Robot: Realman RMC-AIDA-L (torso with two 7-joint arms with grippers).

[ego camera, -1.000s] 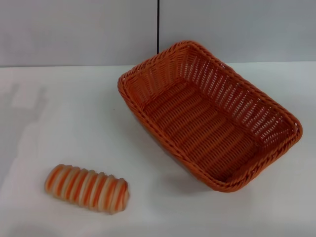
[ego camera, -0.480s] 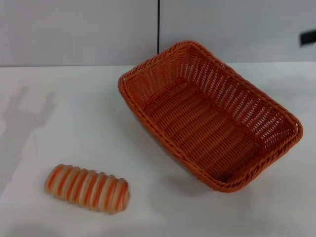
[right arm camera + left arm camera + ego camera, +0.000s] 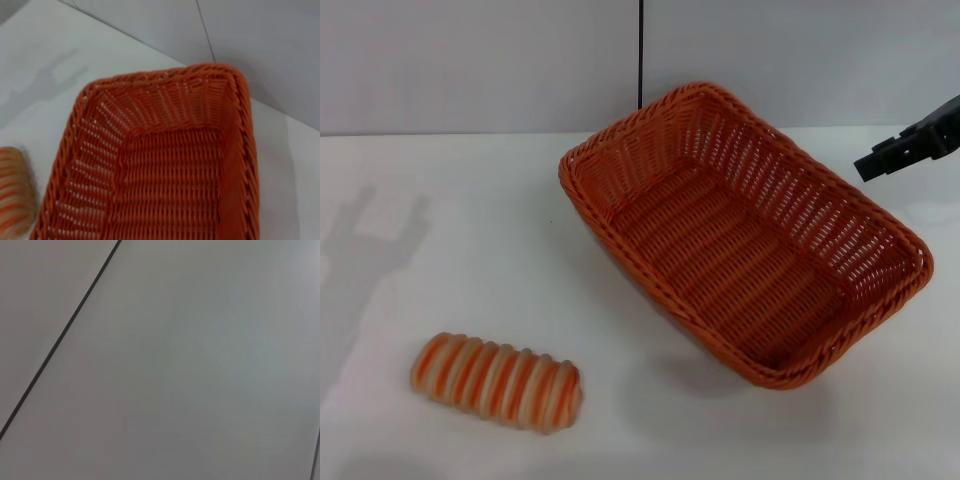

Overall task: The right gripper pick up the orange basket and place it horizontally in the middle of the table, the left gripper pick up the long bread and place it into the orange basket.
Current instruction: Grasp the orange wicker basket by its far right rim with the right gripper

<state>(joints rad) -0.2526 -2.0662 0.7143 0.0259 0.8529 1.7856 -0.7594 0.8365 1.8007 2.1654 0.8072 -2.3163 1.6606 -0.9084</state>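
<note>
The orange basket lies empty and askew on the white table, right of centre, one corner pointing at the wall. The right wrist view looks down into the basket. The long bread lies at the front left, well apart from the basket; its end shows in the right wrist view. My right gripper hangs in the air at the right edge, above the table just past the basket's far right rim, touching nothing. My left gripper is out of view; only a forked shadow falls on the table's left side.
A grey wall with a dark vertical seam runs behind the table. The left wrist view holds only that wall and the seam. Bare tabletop lies between the bread and the basket.
My right gripper has come into view from the right edge, moving left and downward toward the basket. The forked shadow at the left has grown clearer. Basket and bread have not moved.
</note>
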